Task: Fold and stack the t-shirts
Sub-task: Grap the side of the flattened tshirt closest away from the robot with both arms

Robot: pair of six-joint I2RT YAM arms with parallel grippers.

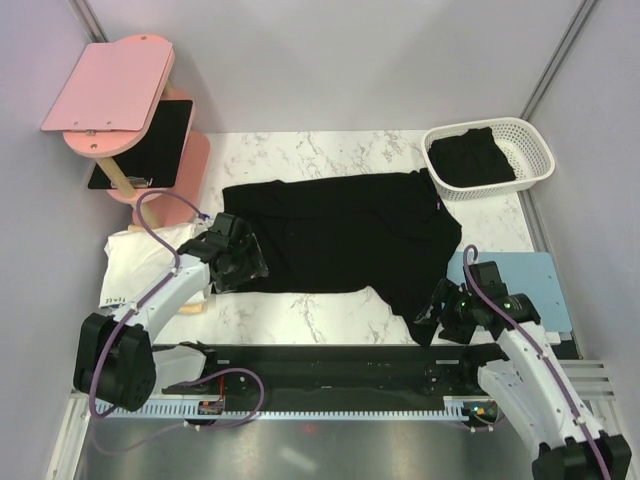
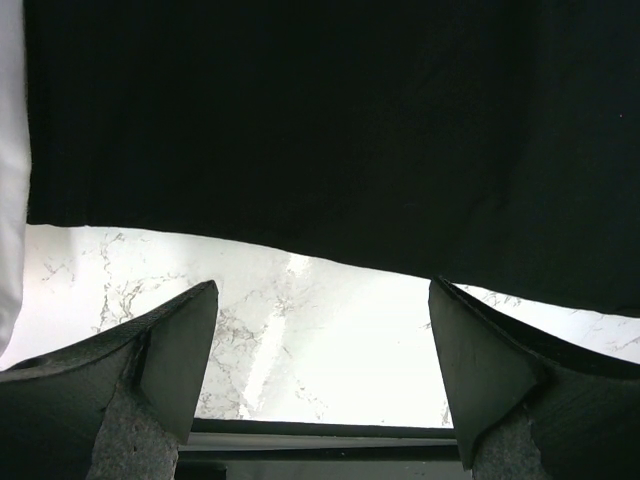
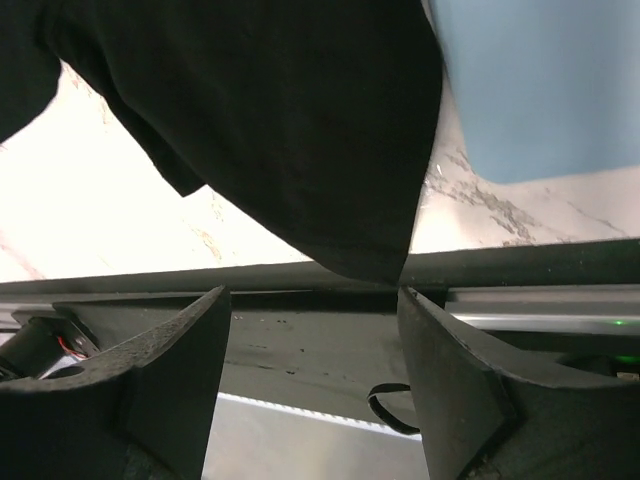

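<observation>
A black t-shirt [image 1: 345, 235] lies spread across the marble table [image 1: 320, 315]. My left gripper [image 1: 238, 262] is open at the shirt's near left hem; in the left wrist view the hem [image 2: 320, 130] lies just beyond my open fingers [image 2: 170, 360]. My right gripper [image 1: 440, 318] is open at the shirt's near right corner [image 3: 300, 130], which hangs over the table's front edge between and above my fingers [image 3: 440, 380]. A folded white t-shirt [image 1: 140, 262] lies at the left. More black shirts [image 1: 470, 158] fill a white basket [image 1: 535, 150].
A light blue board [image 1: 535, 290] lies at the right under my right arm. A pink stand [image 1: 130, 110] with a black tablet stands at the back left. A black rail [image 1: 330, 365] runs along the table's front edge.
</observation>
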